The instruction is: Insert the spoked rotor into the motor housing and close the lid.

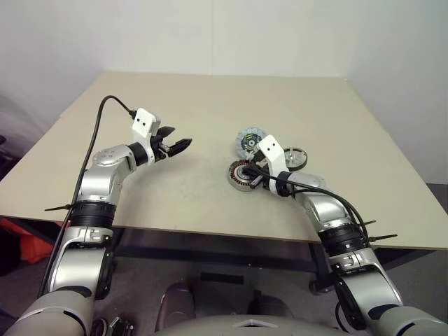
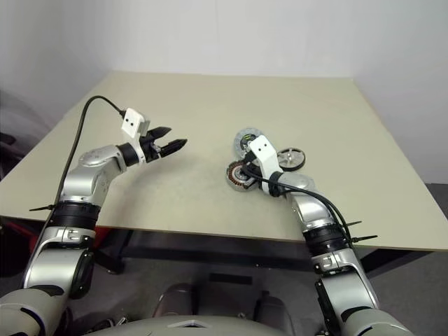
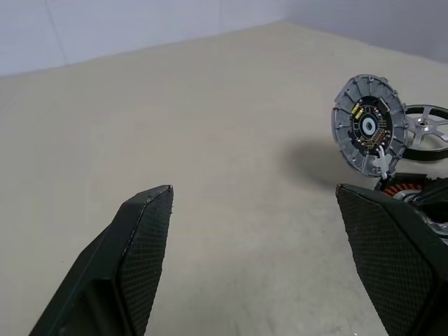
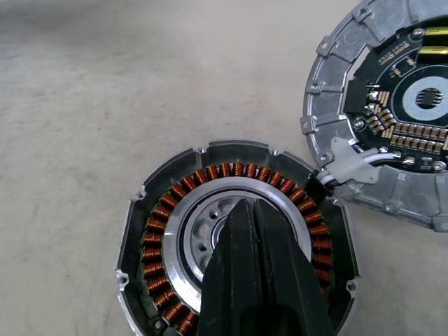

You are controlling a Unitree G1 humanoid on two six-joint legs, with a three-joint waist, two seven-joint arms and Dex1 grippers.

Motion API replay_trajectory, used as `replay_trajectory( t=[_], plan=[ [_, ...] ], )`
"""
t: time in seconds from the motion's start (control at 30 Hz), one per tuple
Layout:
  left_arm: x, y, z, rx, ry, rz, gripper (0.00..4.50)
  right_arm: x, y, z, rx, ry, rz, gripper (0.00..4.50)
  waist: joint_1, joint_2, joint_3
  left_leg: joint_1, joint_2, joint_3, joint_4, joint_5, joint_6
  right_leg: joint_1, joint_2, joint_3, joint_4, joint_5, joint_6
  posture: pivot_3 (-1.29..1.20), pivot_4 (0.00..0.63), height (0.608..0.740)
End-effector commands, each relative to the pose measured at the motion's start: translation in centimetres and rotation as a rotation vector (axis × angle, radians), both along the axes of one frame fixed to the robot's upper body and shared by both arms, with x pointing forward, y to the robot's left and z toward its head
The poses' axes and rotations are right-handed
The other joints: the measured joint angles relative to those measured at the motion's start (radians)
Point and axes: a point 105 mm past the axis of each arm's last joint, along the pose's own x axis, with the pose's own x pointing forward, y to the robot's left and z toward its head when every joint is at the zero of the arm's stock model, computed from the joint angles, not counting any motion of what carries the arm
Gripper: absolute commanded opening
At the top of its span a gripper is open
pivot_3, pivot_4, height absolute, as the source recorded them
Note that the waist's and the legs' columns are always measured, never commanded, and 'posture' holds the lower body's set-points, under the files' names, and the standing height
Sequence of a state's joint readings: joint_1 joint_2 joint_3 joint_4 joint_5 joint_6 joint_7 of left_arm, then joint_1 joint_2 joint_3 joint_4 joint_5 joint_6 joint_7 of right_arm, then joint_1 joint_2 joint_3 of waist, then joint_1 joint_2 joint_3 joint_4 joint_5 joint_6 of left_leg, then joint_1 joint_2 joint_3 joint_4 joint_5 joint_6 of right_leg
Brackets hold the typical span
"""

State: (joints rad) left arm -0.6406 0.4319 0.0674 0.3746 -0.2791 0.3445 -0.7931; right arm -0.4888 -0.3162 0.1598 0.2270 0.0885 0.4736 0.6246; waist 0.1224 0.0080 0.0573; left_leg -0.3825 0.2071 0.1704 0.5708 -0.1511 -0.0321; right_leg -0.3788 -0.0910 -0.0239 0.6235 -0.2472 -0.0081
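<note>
The motor housing (image 4: 157, 231) lies flat on the table, its copper windings ringing a silver centre. My right gripper (image 4: 248, 206) is shut, empty, with its tips over that silver centre; I cannot tell whether they touch it. The lid (image 1: 249, 138) stands tilted just behind the housing, its dark circuit side showing, joined to the housing by a short white cable (image 4: 350, 164). The spoked rotor (image 1: 295, 158) lies flat to the right of the lid. Well to the left, my left gripper (image 1: 178, 145) hovers open and empty above the table, pointing toward the parts.
The beige table (image 1: 182, 189) has its front edge close below both arms. White walls rise behind it and on the right. A black cable (image 1: 105, 112) loops up from the left wrist.
</note>
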Motion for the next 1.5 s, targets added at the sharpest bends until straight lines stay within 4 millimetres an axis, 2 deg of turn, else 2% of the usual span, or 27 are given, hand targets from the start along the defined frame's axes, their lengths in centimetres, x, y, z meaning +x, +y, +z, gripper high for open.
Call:
replay_trajectory(
  t=[0.03,0.13,0.3,0.43,0.47,0.63,0.7,0.77,0.97,1.1,1.2,1.43,1.5],
  plan=[
    [0.1,0.0,1.5,0.008,-0.063,-0.003,3.94,-0.1,-0.5,0.1,-0.009,0.005,-0.014,0.01,0.0,0.0,0.0,0.001,0.0,0.0,0.0,0.0,0.0,0.001,0.0,0.0,0.0,0.0,0.0,0.0,0.0,0.74],
    [0.0,0.0,1.5,0.007,-0.06,-0.002,3.94,0.1,-0.8,1.2,-0.01,-0.028,-0.016,0.01,0.001,0.0,0.0,0.002,0.0,0.0,0.0,0.0,0.0,0.002,0.0,0.0,0.0,0.0,0.0,0.0,0.0,0.74],
    [0.0,0.0,1.3,0.003,-0.056,-0.002,3.94,0.4,-0.3,4.1,0.007,-0.106,0.005,0.01,0.001,0.0,0.0,-0.001,0.0,0.0,0.0,0.0,0.0,0.0,0.0,0.0,-0.001,0.0,0.0,0.0,0.0,0.74],
    [0.1,-0.1,1.3,0.004,-0.056,-0.005,3.94,0.6,0.0,4.5,0.011,-0.111,0.007,0.01,0.001,0.0,0.0,-0.003,0.0,0.0,-0.001,0.0,0.0,-0.003,0.0,0.0,0.0,0.0,0.0,0.0,0.0,0.74],
    [0.1,-0.2,1.3,0.004,-0.056,-0.005,3.94,0.6,0.0,4.3,0.01,-0.107,0.005,0.01,0.001,0.0,0.0,-0.003,0.0,0.0,-0.001,0.0,0.0,-0.003,0.0,0.0,0.0,0.0,0.0,0.0,0.0,0.74],
    [0.0,-0.1,1.4,0.005,-0.057,-0.002,3.94,0.1,0.2,1.0,0.004,-0.008,-0.004,0.01,0.001,0.0,0.0,-0.003,0.0,0.0,-0.001,0.0,0.0,-0.003,0.0,0.0,-0.001,0.0,0.0,0.0,0.0,0.74],
    [0.1,0.0,1.4,0.005,-0.059,0.0,3.94,-0.3,0.0,-1.4,-0.036,0.049,-0.017,0.01,0.001,0.0,0.0,-0.003,0.0,0.0,-0.001,0.0,0.0,-0.003,0.0,0.0,0.0,0.0,0.0,0.0,0.0,0.74],
    [0.1,0.0,1.4,0.005,-0.06,0.002,3.94,-0.5,-0.2,-2.7,-0.066,0.07,-0.028,0.01,0.0,-0.001,-0.001,-0.001,0.0,0.0,-0.001,0.0,0.0,-0.002,0.0,0.0,0.0,0.0,0.0,0.0,0.0,0.74],
    [-0.1,0.1,1.3,0.007,-0.058,0.004,3.94,0.2,-0.3,1.1,-0.004,-0.031,-0.024,0.01,0.001,-0.001,-0.001,0.004,0.0,0.0,-0.001,-0.002,0.002,0.005,0.0,0.0,-0.001,0.0,0.0,0.0,0.0,0.74],
    [-0.1,-0.1,1.2,0.007,-0.055,0.0,3.94,0.6,-0.6,3.9,0.0,-0.107,-0.026,0.01,0.001,-0.001,0.0,0.002,0.0,0.0,-0.001,-0.001,0.002,0.003,0.0,0.0,-0.001,0.0,0.0,0.0,0.0,0.74],
    [0.0,-0.1,1.2,0.007,-0.054,-0.002,3.94,0.6,-0.4,5.2,0.002,-0.138,-0.013,0.01,0.001,-0.001,0.0,-0.001,0.0,0.0,-0.001,0.0,0.0,-0.002,0.0,0.0,-0.001,0.0,0.0,0.0,0.0,0.74],
    [0.0,-0.2,1.2,0.008,-0.056,-0.006,3.94,0.5,-0.3,4.5,-0.004,-0.12,-0.018,0.01,0.0,-0.001,0.0,-0.004,0.0,0.0,-0.002,0.001,-0.001,-0.005,0.0,0.0,-0.001,0.0,0.0,0.0,0.0,0.74],
    [0.0,-0.1,1.2,0.01,-0.056,-0.006,3.94,0.4,-0.1,3.5,0.004,-0.084,-0.018,0.01,0.0,-0.001,0.0,-0.004,0.0,0.0,-0.002,0.001,-0.001,-0.005,0.0,0.0,-0.001,0.0,0.0,0.0,0.0,0.74]
  ],
)
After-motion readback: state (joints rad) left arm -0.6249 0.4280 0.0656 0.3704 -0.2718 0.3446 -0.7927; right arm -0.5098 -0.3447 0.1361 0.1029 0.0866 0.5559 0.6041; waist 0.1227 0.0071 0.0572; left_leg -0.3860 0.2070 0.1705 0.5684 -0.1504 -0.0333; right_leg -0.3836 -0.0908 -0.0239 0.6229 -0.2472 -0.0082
